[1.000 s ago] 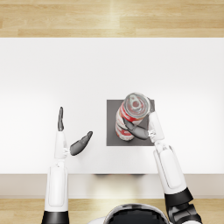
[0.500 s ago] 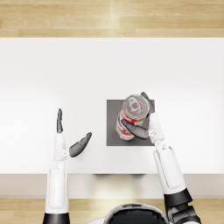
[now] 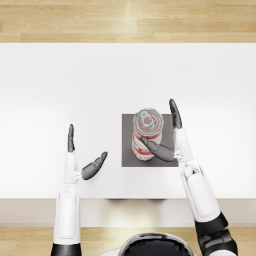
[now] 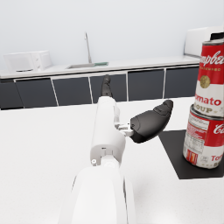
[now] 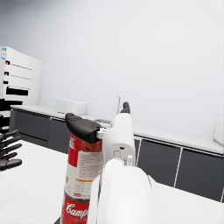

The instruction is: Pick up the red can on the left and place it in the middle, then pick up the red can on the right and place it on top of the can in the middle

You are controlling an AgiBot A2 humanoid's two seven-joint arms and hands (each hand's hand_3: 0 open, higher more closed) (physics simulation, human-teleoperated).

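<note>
Right hand (image 3: 167,142) now opened away from the top can (image 3: 148,122); left hand (image 3: 82,162) slightly lower.

I'm looking down on a white table (image 3: 60,90) with a strip of light wooden floor (image 3: 125,20) beyond its far edge. A dark grey square mat (image 3: 129,150) lies on the table. From the left wrist camera I see a white counter (image 4: 131,63) over dark cabinets (image 4: 70,91), a tall faucet (image 4: 88,46) at a sink, and a white microwave (image 4: 27,60).

A white table (image 3: 60,85) carries a dark square mat (image 3: 128,155).
</note>
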